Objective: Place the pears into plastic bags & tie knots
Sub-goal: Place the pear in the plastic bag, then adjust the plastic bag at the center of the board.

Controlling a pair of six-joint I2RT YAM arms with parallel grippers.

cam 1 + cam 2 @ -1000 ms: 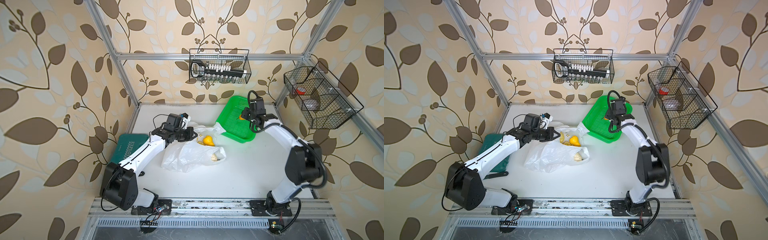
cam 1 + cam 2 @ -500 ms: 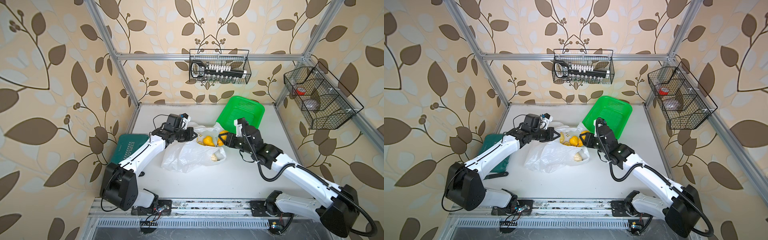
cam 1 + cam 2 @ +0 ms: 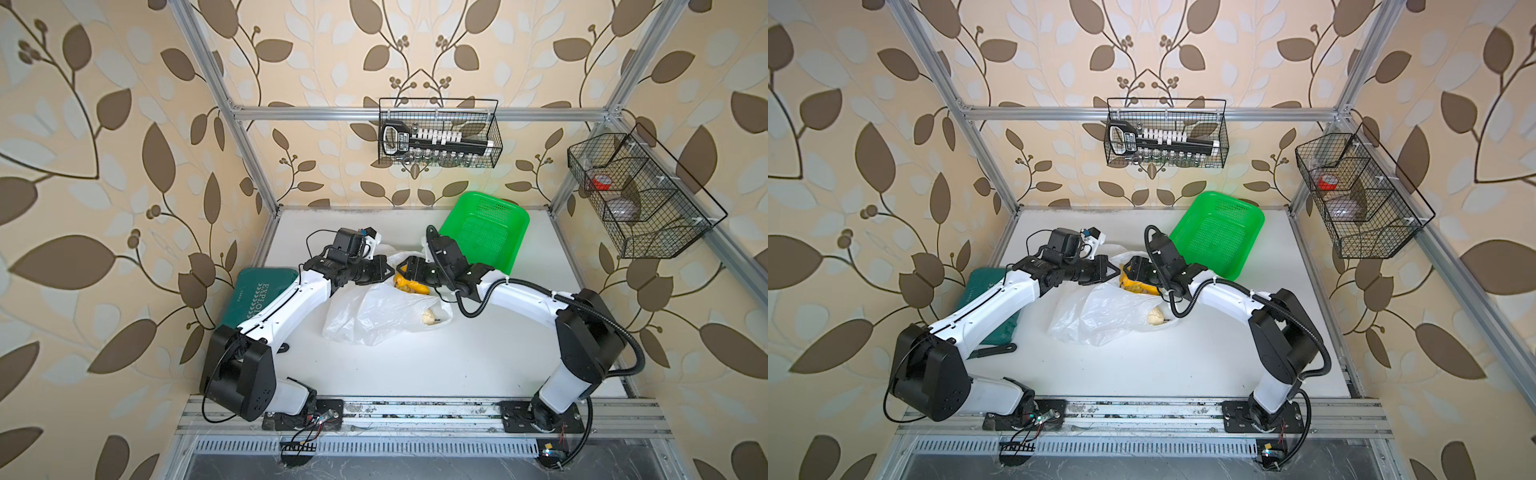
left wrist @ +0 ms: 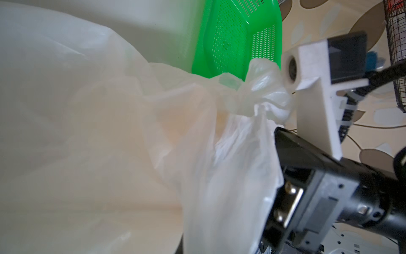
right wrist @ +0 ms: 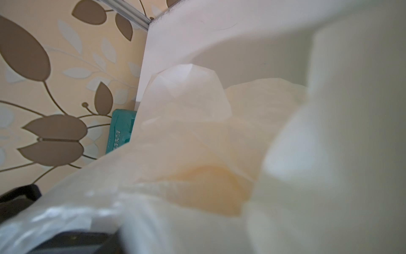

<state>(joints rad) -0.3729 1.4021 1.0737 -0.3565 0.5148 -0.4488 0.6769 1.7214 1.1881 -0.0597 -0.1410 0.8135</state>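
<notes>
1. left gripper (image 3: 384, 272): pressed together, pinching plastic bag (image 3: 374, 313) rim.
2. right gripper (image 3: 409, 268): at bag mouth over orange pear (image 3: 409, 286); jaw spread unclear.
3. cream pear (image 3: 429, 318) inside bag, mid-table.

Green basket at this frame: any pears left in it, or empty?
Empty, as far as shown. In both top views the green basket shows only bare perforated floor; the visible pears sit at the plastic bag mouth, one cream pear inside.

Translucent white plastic bag (image 4: 109, 132) fills most of the left wrist view, its film bunched into a crumpled handle (image 4: 263, 96). Beyond it lies the green perforated basket (image 4: 237, 37). The other arm's black-and-white wrist (image 4: 329, 165) sits against the bag.
</notes>
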